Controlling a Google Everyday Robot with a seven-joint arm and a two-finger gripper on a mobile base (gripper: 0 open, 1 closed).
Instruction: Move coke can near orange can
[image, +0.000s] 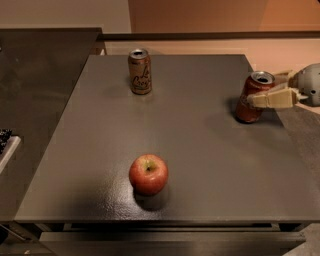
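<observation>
Camera view: end effector (264, 90) clamped on coke can (247, 111) at table (200, 150) right edge, well apart from orange can (140, 71); probably light, thin-walled, slick, so hold mid-body, gentle squeeze.

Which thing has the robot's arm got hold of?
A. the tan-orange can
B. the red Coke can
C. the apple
B: the gripper, at the right edge of the table, has its jaws closed around the tilted coke can; the apple and the orange can stand apart, untouched.
</observation>
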